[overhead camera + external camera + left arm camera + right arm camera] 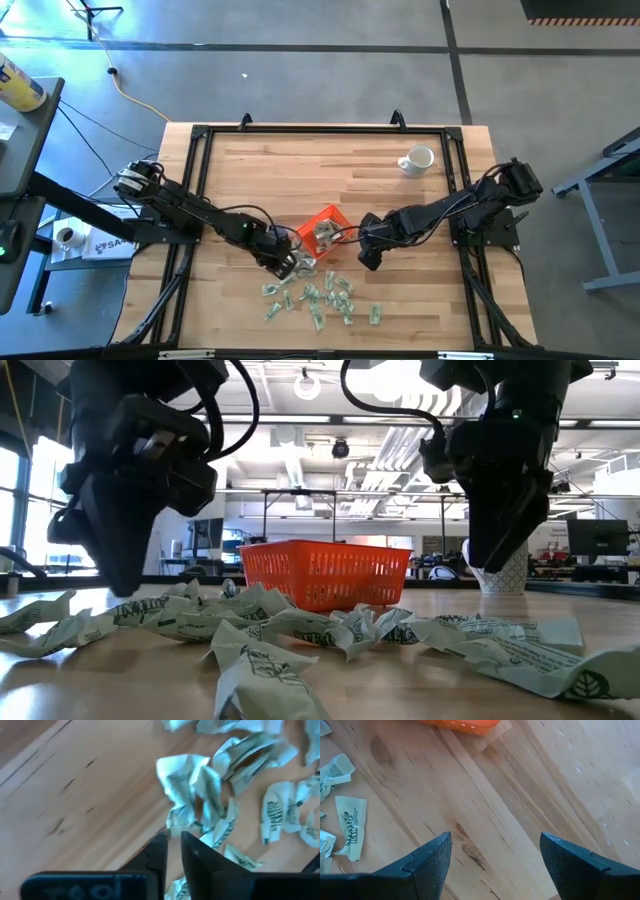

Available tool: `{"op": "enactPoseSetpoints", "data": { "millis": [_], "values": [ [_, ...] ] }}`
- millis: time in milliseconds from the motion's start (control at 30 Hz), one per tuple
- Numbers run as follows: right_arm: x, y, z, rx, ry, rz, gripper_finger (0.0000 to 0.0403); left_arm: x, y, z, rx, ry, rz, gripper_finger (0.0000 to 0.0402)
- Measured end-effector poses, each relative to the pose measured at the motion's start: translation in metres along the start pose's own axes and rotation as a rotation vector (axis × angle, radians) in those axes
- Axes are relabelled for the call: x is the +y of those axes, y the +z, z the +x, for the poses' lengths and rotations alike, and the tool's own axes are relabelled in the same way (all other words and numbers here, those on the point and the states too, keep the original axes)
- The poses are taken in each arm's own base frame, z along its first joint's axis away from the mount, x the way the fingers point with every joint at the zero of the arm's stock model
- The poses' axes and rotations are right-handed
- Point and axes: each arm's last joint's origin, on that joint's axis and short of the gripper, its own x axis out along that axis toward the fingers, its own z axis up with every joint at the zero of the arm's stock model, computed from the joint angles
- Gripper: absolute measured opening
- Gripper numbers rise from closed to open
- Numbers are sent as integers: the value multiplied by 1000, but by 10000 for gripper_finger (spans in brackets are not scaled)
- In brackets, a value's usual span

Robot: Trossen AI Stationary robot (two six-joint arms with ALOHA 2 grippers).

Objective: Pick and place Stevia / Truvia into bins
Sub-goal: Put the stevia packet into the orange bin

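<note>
Several crumpled pale green and white sachets (320, 297) lie scattered on the wooden table near its near edge, also in the low view (300, 625). The orange tray (322, 230) stands just beyond them with a few sachets inside. My left gripper (290, 262) hangs low over the pile's far left part, its fingers shut to a thin gap (173, 852) with nothing seen between them. My right gripper (368, 255) is open (495, 855) over bare wood to the right of the tray and pile. My left gripper comes down slanting from the table's left. One sachet (220, 832) lies right beside the outer side of one finger (200, 857). I cannot tell whether they touch.
A white mug (417, 160) stands near the table's far right corner, well away from both arms. The far half of the table is bare wood. A black frame (200, 135) runs around the table's edge.
</note>
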Motion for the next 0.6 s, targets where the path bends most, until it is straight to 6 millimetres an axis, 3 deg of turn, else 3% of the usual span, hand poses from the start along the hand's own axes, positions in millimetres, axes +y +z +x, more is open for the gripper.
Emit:
{"op": "enactPoseSetpoints", "data": {
  "millis": [400,600],
  "values": [
    [-1,0,0,-14,-12,-7,293,-1,0,0,-9,-8,-47,200],
    [-1,1,0,-20,-17,-23,293,-2,2,0,-57,-14,10,228]
  ]
}}
